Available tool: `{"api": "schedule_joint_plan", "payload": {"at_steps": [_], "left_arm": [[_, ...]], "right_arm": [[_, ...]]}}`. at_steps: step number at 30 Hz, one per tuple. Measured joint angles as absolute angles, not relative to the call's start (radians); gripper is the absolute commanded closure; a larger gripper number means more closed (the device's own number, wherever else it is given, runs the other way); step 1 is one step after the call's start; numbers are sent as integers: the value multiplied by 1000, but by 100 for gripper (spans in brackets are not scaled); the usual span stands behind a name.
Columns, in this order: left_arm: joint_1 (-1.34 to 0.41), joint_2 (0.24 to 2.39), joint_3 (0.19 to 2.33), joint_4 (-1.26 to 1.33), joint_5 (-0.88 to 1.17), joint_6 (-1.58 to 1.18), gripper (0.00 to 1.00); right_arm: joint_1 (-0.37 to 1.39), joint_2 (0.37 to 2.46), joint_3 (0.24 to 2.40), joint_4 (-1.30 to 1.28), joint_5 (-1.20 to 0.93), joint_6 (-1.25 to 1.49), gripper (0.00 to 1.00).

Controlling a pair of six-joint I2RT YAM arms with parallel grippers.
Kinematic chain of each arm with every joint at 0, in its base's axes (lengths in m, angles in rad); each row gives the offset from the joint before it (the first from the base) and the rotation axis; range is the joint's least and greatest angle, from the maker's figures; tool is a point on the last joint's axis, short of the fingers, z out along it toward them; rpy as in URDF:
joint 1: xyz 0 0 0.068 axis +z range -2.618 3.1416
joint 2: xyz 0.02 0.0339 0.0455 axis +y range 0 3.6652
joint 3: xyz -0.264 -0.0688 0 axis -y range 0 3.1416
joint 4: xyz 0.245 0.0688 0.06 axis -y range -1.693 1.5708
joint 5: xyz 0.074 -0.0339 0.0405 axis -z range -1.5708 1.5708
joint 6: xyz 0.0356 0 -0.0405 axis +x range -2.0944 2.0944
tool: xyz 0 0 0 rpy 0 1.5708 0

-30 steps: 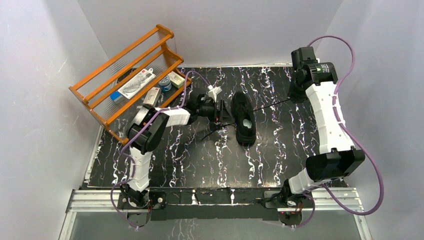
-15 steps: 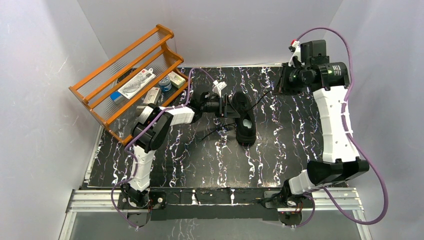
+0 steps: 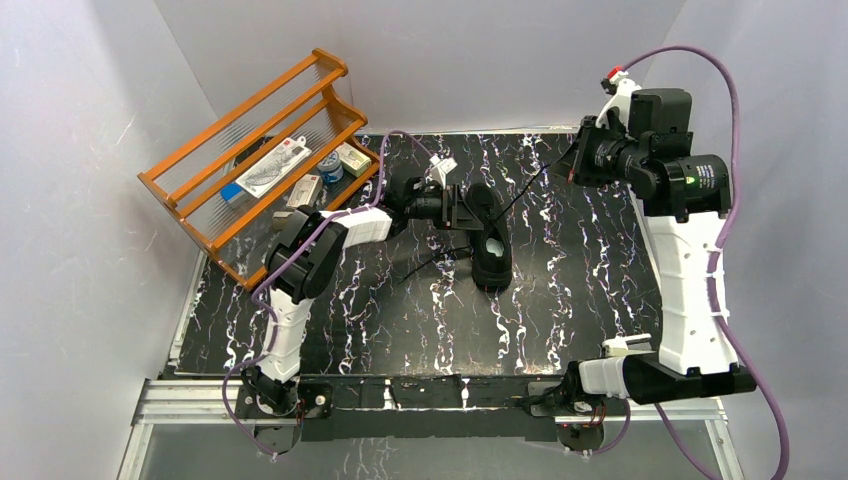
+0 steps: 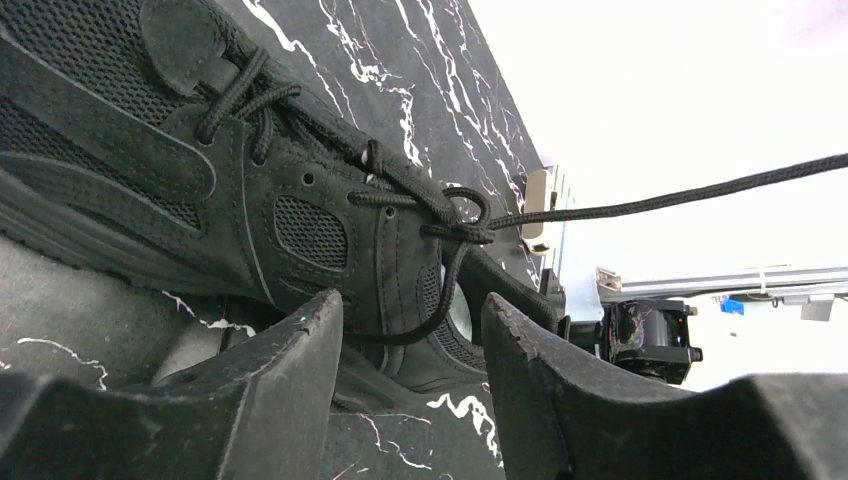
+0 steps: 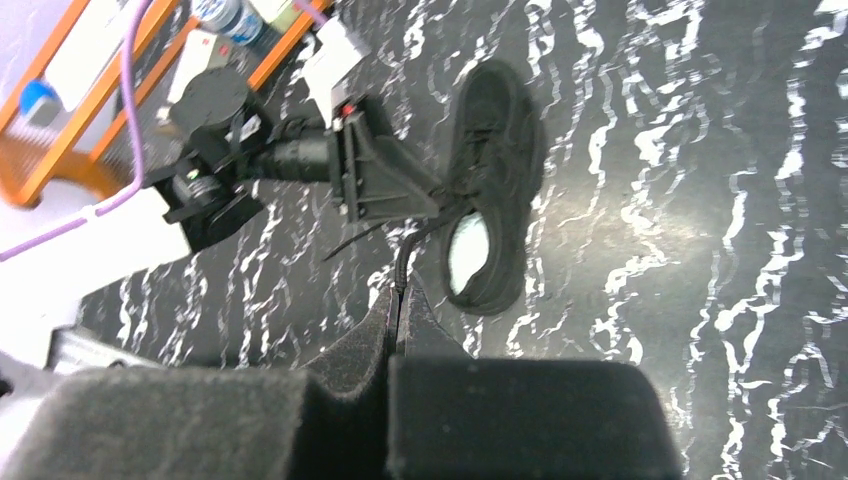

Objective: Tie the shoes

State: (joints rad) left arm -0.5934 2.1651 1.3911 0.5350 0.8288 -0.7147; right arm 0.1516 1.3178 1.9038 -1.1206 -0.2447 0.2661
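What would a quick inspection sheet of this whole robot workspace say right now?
Surface: black marbled tabletop.
Job's things: black shoe mid-table, untied; one lace pulled taut.
Clutter: orange rack at the far left, holding small packets.
Claws: left claw open at the shoe's side, a lace loop between its fingers; right claw shut on the lace, held high.
Cables: purple cables looping along both arms.
Surroundings: plain white walls.

The left arm (image 3: 300, 265) stretches low, left gripper (image 4: 412, 310) jaws apart. The right arm (image 3: 690, 280) stands tall, right gripper (image 5: 399, 300) pinching a lace (image 4: 680, 203).
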Motion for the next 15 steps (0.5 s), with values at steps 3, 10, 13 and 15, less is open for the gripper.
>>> {"api": "schedule_joint_plan", "payload": {"at_steps": [3,10,13,15], "left_arm": [[-599,2180,1411,532,828,-716,60],[-599,2203,1462,441,807,-680,89],[-599,2203,1472,400,796,-656,100],[-599,2203,1479,364,791,-631,100]], "right_arm": [[152,1328,1928,-1116,-171,265,100],[152,1399,1996,-1098,63,239,100],[151,1442,2004,-1101,170,233,100],[146,1483,2001,-1100,263,237,100]]}}
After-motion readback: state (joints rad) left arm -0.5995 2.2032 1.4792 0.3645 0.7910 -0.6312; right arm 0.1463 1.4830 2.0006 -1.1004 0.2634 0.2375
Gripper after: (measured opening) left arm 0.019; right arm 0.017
